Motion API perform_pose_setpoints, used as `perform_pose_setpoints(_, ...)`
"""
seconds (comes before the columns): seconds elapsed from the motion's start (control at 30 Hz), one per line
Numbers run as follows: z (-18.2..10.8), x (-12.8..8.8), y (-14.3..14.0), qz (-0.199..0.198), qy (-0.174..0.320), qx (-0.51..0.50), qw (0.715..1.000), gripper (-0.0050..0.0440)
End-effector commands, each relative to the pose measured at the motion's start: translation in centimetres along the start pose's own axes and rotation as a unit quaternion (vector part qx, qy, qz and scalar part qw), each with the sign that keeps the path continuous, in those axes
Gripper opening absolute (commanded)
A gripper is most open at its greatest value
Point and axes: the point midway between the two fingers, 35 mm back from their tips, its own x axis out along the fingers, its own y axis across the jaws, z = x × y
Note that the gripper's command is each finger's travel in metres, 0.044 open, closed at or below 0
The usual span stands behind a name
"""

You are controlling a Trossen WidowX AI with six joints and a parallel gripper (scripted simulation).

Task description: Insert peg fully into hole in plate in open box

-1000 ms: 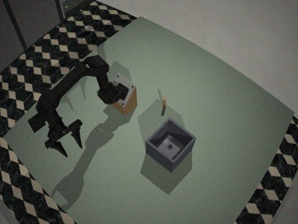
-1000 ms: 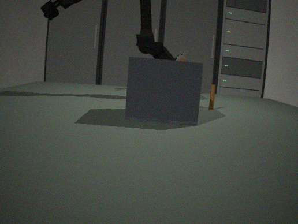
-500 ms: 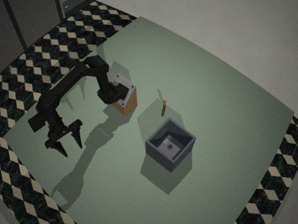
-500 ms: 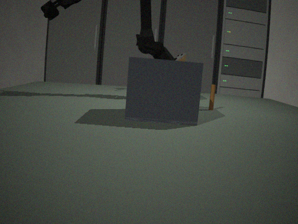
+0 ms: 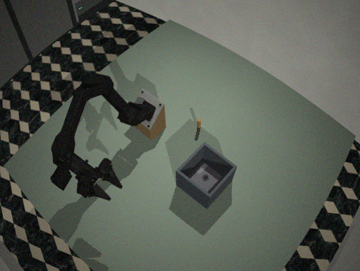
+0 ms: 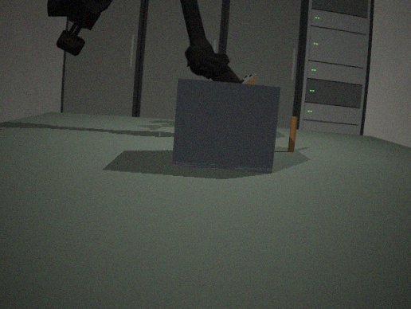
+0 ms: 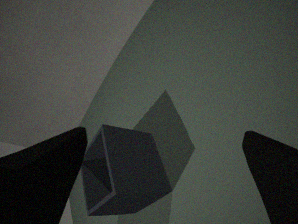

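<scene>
A small orange peg (image 5: 199, 123) stands upright on the green table, just behind the open grey box (image 5: 206, 174). The box holds a plate with a dark hole (image 5: 205, 177) at its bottom. My gripper (image 5: 108, 186) is open and empty, held in the air at the left, far from both peg and box. In the exterior view the box (image 6: 225, 125) hides its inside, and the peg (image 6: 292, 134) stands at its right edge.
The arm's base block (image 5: 151, 118), orange with a grey top, stands on the table left of the peg. A checkered floor surrounds the table. A server rack (image 6: 334, 64) stands behind the table.
</scene>
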Motion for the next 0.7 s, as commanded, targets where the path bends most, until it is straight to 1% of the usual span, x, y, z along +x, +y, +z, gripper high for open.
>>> perform_pose_setpoints(0.0,-1.7,4.1,1.0,0.042,0.069,0.063,0.995,0.044)
perform_pose_setpoints(0.03,-2.2,5.2,1.5,0.052,0.089,0.078,0.992,0.044)
perform_pose_setpoints(0.1,-2.2,5.2,1.5,0.052,0.089,0.078,0.992,0.044)
perform_pose_setpoints(0.23,-4.5,9.3,4.0,0.075,0.175,0.128,0.973,0.044)
perform_pose_setpoints(0.33,-6.6,12.1,6.4,0.079,0.241,0.155,0.955,0.044)
perform_pose_setpoints(0.47,-10.0,15.0,9.9,0.065,0.325,0.177,0.927,0.044)
perform_pose_setpoints(0.6,-14.0,17.1,13.0,0.019,0.402,0.197,0.894,0.044)
perform_pose_setpoints(0.67,-14.0,17.1,13.0,0.019,0.402,0.197,0.894,0.044)
